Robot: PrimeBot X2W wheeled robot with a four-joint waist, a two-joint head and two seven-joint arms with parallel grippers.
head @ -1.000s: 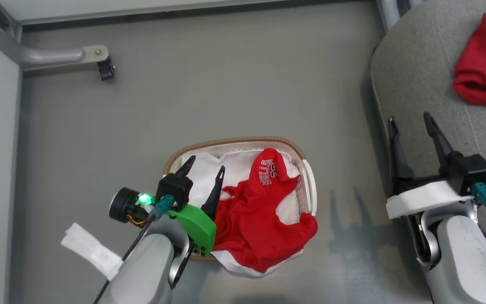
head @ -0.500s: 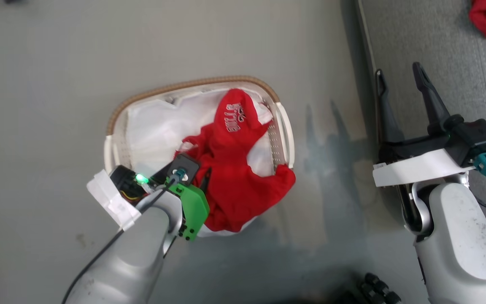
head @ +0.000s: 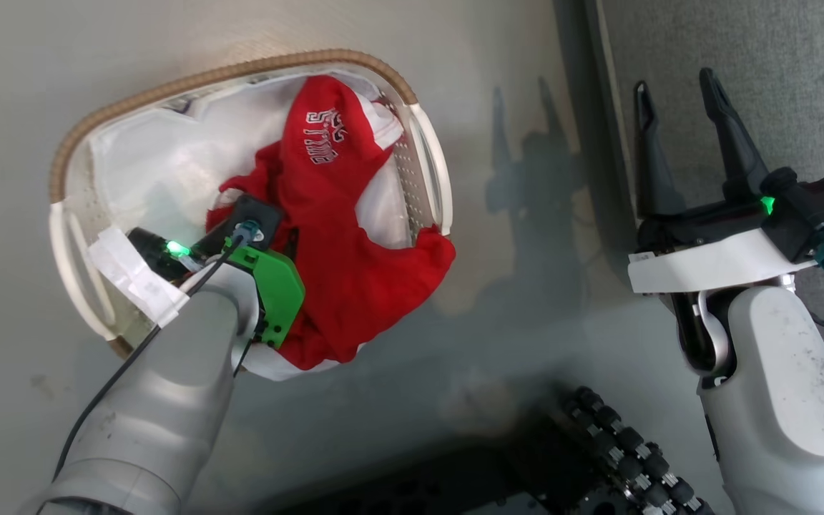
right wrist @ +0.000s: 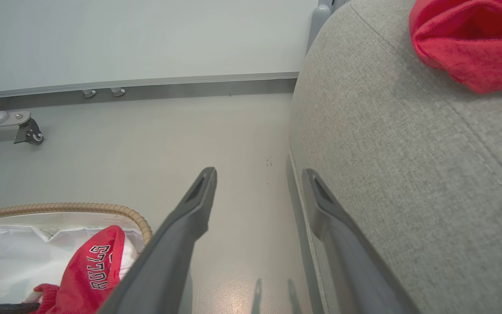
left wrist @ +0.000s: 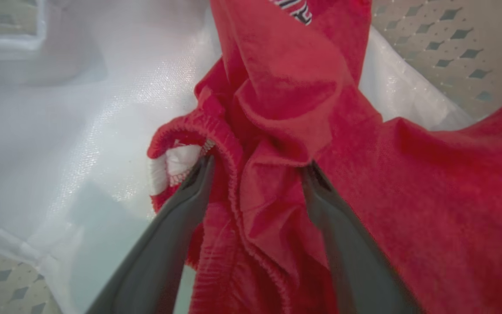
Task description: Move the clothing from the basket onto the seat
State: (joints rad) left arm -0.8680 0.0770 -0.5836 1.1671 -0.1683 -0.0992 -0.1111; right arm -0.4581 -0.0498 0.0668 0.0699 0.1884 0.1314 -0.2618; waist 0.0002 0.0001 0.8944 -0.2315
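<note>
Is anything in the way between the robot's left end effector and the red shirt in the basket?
Nothing visible is. The left end effector is open down in the basket, its fingers on either side of a fold of the red shirt. The white liner lies beside and under the shirt, not between.

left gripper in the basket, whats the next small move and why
Probably close the left gripper. Its fingers stand open astride a bunched fold of the red BULLS garment inside the basket, so shutting should catch the cloth for the lift to the seat, where another red garment already lies.
</note>
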